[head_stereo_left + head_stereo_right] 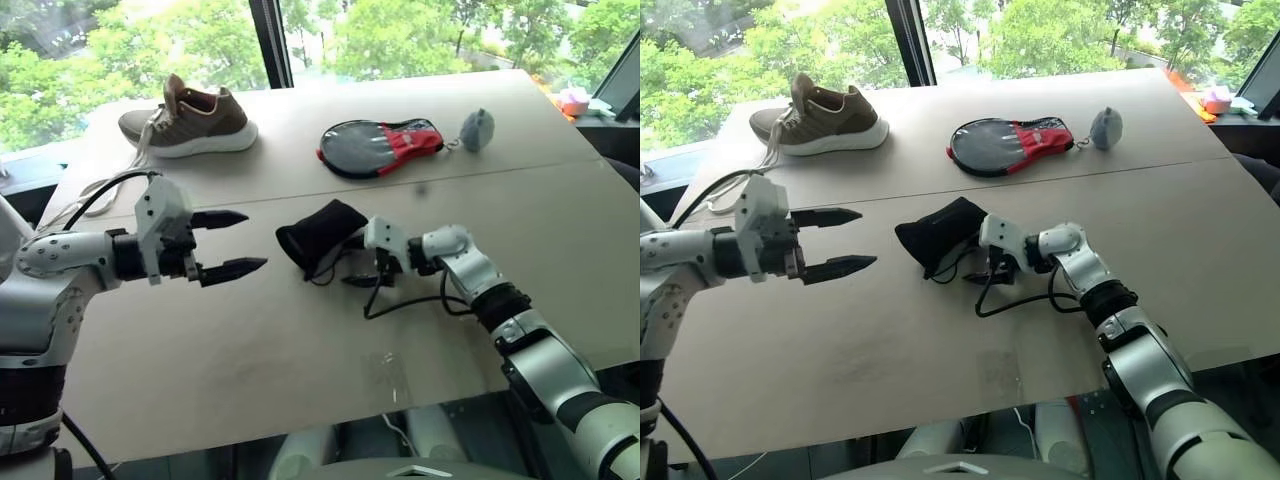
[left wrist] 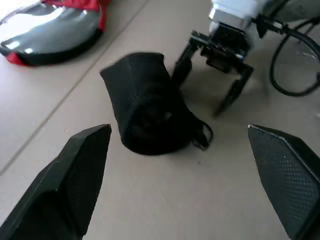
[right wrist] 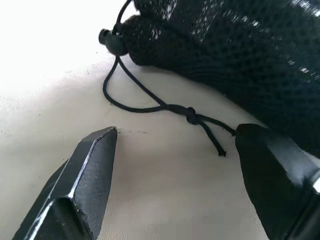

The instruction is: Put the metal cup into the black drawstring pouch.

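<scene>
Both grippers released around a soft black mesh drawstring pouch (image 1: 320, 236) at centre frame.

Lower left of the head view: left gripper (image 1: 238, 243), two black fingers spread wide, empty, pointing right toward the pouch and apart from it. Centre: right gripper (image 1: 368, 272), fingers parted, empty, lowered just right of the pouch beside its thin black cord (image 3: 150, 102) with round toggle and knot, lying on the pale tan tabletop (image 1: 300, 350). Metal cup unseen; pouch bulging, contents impossible to tell. Upper centre: flat grey-and-red paddle-shaped case (image 1: 380, 146), small grey fuzzy ball (image 1: 477, 129) at its right. Upper left: brown knit sneaker with white sole (image 1: 190, 122).
</scene>
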You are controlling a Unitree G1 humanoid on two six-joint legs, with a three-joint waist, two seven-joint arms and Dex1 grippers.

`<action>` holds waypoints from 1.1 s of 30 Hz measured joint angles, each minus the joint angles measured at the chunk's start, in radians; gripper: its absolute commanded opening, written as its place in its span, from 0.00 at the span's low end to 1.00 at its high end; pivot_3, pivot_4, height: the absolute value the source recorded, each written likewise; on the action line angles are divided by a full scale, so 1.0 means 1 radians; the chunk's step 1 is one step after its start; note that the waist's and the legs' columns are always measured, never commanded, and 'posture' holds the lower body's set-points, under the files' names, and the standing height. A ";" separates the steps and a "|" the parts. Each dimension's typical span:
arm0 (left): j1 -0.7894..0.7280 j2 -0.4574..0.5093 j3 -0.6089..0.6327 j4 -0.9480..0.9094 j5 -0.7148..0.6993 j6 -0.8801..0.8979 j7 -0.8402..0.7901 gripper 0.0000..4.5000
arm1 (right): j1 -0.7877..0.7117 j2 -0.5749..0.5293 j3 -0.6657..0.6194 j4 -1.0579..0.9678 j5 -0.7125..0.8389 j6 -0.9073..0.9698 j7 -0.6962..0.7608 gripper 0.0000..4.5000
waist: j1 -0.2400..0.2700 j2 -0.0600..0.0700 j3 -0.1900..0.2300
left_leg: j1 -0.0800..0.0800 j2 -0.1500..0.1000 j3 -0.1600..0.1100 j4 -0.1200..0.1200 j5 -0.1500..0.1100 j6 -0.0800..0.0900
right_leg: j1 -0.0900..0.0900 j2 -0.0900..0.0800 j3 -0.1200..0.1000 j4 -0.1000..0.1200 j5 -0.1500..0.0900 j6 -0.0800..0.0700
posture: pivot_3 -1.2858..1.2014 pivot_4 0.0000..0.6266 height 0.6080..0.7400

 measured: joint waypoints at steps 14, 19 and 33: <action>0.109 0.044 0.004 -0.083 -0.021 0.029 -0.092 1.00 | -0.020 0.109 -0.024 0.106 -0.042 -0.055 -0.057 0.73 | 0.005 0.000 0.000 | 0.002 0.002 -0.001 -0.005 0.001 -0.003 | 0.000 0.001 0.000 -0.001 0.001 -0.002 | 0.52 0.24 1.00; 0.111 0.044 0.004 -0.089 -0.021 0.030 -0.090 1.00 | -0.020 0.108 -0.023 0.108 -0.062 -0.072 -0.056 0.31 | 0.005 0.000 0.000 | 0.002 0.002 -0.001 -0.005 0.002 -0.004 | 0.000 0.002 0.000 0.000 0.002 -0.003 | 0.52 0.24 1.00; 0.103 0.006 -0.009 -0.109 -0.014 0.025 -0.054 1.00 | 0.093 -0.047 0.010 -0.218 -0.153 -0.015 -0.059 0.00 | 0.011 0.000 0.000 | 0.002 0.002 -0.001 -0.005 0.002 -0.004 | 0.000 0.001 -0.001 -0.001 0.002 -0.003 | 0.52 0.24 1.00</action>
